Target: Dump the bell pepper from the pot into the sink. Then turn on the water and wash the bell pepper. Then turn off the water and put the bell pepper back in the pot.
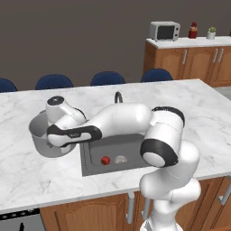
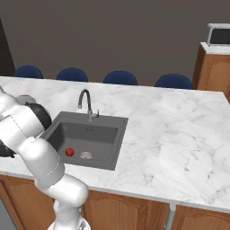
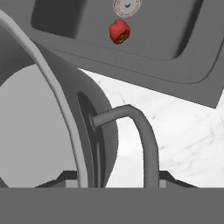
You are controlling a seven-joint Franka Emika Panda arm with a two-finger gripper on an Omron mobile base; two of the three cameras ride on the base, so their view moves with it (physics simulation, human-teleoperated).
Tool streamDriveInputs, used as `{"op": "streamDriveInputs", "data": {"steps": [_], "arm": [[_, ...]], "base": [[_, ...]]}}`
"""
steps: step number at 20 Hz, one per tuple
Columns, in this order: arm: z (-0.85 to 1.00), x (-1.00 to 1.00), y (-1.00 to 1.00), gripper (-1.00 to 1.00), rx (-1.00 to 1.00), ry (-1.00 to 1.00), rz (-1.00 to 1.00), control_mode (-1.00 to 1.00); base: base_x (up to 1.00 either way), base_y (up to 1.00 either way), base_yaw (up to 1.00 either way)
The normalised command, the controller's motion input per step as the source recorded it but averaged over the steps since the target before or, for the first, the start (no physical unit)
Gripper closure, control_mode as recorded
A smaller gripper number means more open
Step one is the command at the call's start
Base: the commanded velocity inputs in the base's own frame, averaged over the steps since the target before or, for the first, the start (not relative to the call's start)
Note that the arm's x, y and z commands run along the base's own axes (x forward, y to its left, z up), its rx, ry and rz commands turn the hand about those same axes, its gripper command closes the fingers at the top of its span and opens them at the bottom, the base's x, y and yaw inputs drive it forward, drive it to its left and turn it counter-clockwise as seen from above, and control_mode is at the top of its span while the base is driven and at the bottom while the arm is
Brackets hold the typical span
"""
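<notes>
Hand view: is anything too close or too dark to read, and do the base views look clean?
Hand view: the pot looms large, its handle close up; the bell pepper stays crisp in the sink. Left base view: flat even light, no glare on the counter. Right base view: sink walls shaded, the faucet sharp.

Beyond the pincer we see four blue chairs (image 1: pixel 107 78) along the far edge of the marble counter (image 1: pixel 198 113). Far to its right stands a wooden cabinet (image 1: pixel 189 61) (pale top), bearing a microwave (image 1: pixel 164 30), a red jar (image 1: pixel 193 30) and a potted plant (image 1: pixel 211 32).
</notes>
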Motion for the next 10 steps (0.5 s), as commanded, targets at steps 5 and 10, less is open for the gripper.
{"op": "streamDriveInputs", "data": {"steps": [5, 10], "arm": [[-0.32, 0.00, 0.27, 1.00, 0.00, 0.07, 0.00, -1.00], [-0.29, -0.01, 0.29, 1.00, 0.00, 0.04, 0.00, -1.00]], "base": [[0.00, 0.00, 0.00], [0.00, 0.00, 0.00]]}}
